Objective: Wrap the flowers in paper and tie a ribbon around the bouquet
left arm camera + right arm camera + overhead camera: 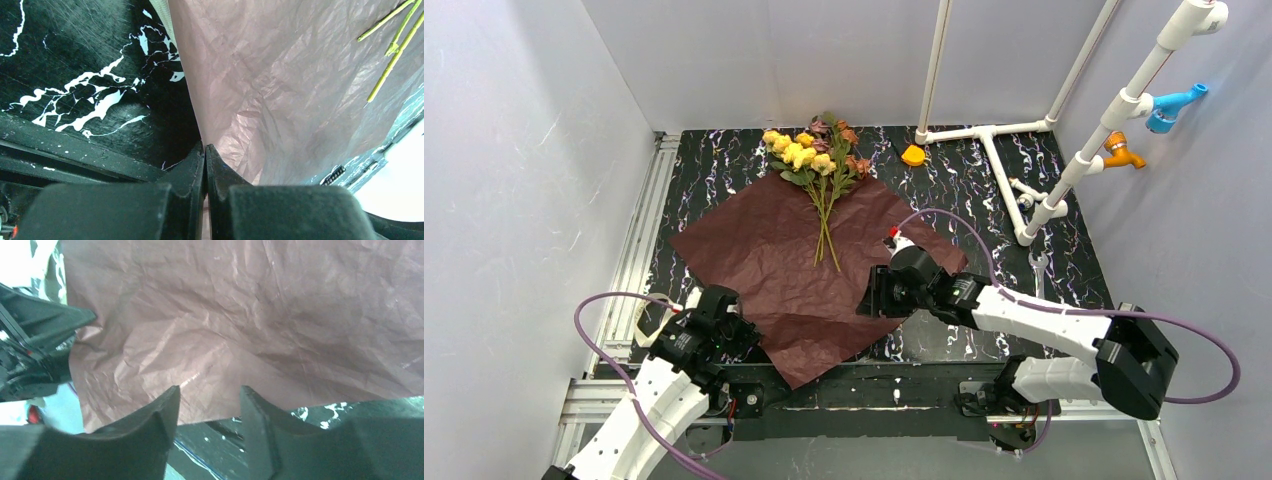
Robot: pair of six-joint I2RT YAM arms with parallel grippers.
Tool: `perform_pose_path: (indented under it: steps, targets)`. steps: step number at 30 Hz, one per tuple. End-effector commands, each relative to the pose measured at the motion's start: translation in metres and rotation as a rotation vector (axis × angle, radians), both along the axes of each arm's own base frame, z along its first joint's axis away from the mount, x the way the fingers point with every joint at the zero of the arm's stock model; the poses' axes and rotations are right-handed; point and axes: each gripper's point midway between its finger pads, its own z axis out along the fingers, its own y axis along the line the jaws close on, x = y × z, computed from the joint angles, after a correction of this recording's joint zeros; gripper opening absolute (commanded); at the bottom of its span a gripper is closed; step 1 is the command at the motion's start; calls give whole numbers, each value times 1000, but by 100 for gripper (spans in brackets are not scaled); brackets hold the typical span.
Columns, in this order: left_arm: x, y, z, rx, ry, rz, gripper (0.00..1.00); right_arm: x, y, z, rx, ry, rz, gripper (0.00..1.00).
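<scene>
Pressed together right at the lens, the fingers of the left hand [205,149] are pinching the left near edge of the paper [280,90]. That sheet is lying maroon side up on the black marbled surface [984,170], spread out like a diamond. The flowers [819,160] are resting on the paper's far corner, blooms reaching beyond its edge, stems pointing toward its middle. The right hand [206,392] is hovering at the paper's right near edge, fingers spread, gripping nothing.
</scene>
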Motion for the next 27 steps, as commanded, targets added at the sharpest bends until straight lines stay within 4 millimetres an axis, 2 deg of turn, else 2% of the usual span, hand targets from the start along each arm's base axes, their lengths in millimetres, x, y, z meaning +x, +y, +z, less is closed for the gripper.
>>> perform_pose_path:
  steps: [1,3,6,12,15,17,20,23,26,27]
  targets:
    - [0,-2,12,-5,9,3,0,16,14,4,32,-46,-31,49]
    - [1,-2,14,-3,8,0,0,17,20,-4,4,-39,-1,38]
    - [1,-3,14,-5,16,-3,0,15,24,-27,-43,-4,34,28]
    - [2,-4,15,-16,10,11,0,4,6,-71,-161,68,42,24]
    - [3,-4,17,-17,10,15,0,7,-8,-80,-221,55,13,24]
    - [3,-3,17,-18,11,23,0,10,-14,-78,-247,41,8,24]
    - [5,-2,21,-24,-2,45,0,18,-18,-65,-272,-6,4,29]
    - [9,-2,25,-37,-13,77,0,24,-22,-45,-298,-59,22,41]
    - [16,-4,31,-42,-22,93,0,31,-23,-18,-284,-122,21,67]
    - [19,-6,33,-46,-24,93,0,34,-23,-11,-279,-138,12,72]
